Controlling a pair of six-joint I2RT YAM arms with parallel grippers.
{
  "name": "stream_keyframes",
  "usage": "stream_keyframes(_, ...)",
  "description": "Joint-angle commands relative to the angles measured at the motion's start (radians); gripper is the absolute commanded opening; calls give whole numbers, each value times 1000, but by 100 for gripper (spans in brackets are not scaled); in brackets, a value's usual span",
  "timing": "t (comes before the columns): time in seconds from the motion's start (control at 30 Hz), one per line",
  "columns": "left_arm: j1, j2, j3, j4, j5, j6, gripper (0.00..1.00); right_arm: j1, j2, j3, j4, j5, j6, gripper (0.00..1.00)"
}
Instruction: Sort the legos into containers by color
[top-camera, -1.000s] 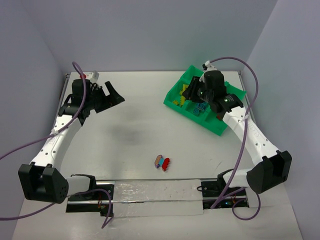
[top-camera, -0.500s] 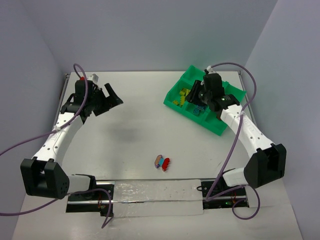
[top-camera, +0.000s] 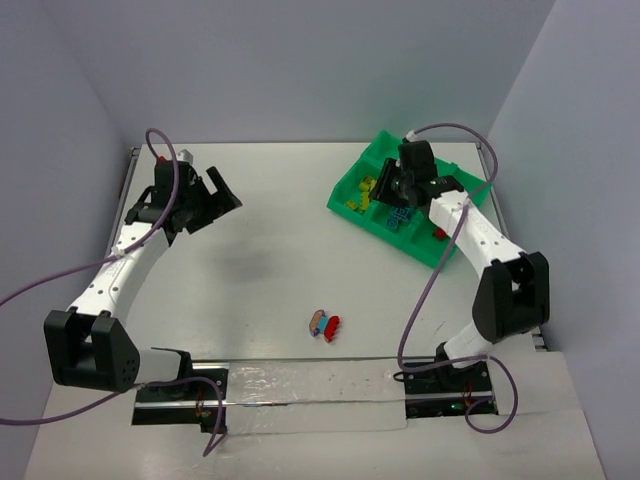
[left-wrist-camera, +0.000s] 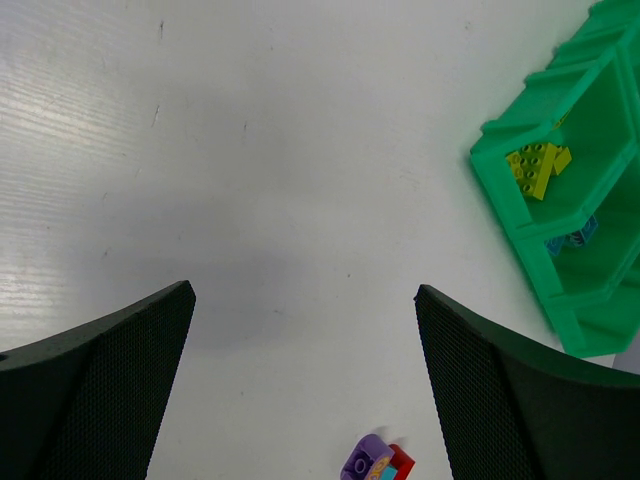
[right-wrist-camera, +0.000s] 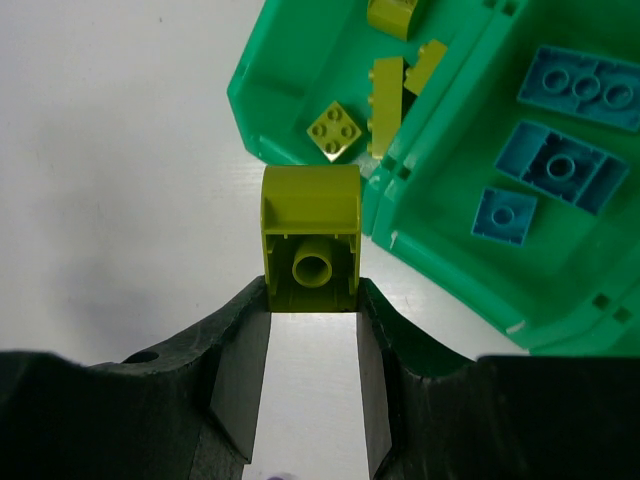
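Over green tray (right-wrist-camera: 570, 290) rim: R gripper (right-wrist-camera: 310, 300) clamped on olive-yellow brick (right-wrist-camera: 310, 240), lined up w/ compartment (right-wrist-camera: 300, 60) holding other yellows, prob. for drop. L gripper (left-wrist-camera: 305, 340) jaws wide apart, empty, parked clear. Purple/red bricks (top-camera: 324, 324) loose mid-table.

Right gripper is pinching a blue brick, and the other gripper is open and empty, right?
No. The brick pinched in the right gripper is olive-yellow, not blue; the right wrist view shows it. The left gripper is indeed open and empty.
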Motion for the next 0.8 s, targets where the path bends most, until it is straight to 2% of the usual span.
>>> stream_keyframes(0.0,-20,-39,2,55,-51,-16,99,-5,67,106,53,6,-8,0)
stream_keyframes(0.17,-42,-61,6,61,-91,-31,99,-6,193,193,48,21,-12,0)
stream_keyframes(0.27,-45,-36,53,6,-77,-31,99,-6,267,242,65,24,-5,0)
stream_keyframes(0.43,-65,13,88,-50,-76,-8,99,-8,370,352,61,12,-1,7)
stream_keyframes(0.5,-77,23,110,-84,-81,4,99,-9,412,380,52,16,2,14)
stream_keyframes(0.67,-92,-14,92,-83,-91,15,99,-9,485,470,9,25,-1,49)
stream_keyframes(0.7,-93,-19,87,-85,-91,17,99,-9,491,482,0,32,-1,54)
stream_keyframes(0.77,-94,-21,92,-93,-91,21,99,-9,479,484,-7,40,2,57)
